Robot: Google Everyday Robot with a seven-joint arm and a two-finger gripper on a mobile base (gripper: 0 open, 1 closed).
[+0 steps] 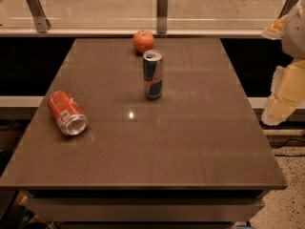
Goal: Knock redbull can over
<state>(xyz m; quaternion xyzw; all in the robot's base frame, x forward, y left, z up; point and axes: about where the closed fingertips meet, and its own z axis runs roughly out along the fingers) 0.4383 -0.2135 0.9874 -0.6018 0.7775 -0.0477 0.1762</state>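
Observation:
The redbull can [153, 74] stands upright on the brown table [190, 142], a little behind the table's middle. It is slim, blue and silver, with a red mark at mid-body and a silver top. My gripper [281, 101] is at the right edge of the view, off the table's right side and well to the right of the can, not touching anything.
A red soda can [66, 113] lies on its side near the table's left edge. A red apple [143, 41] sits near the far edge, just behind the redbull can. A glass railing with metal posts [162, 8] runs behind the table.

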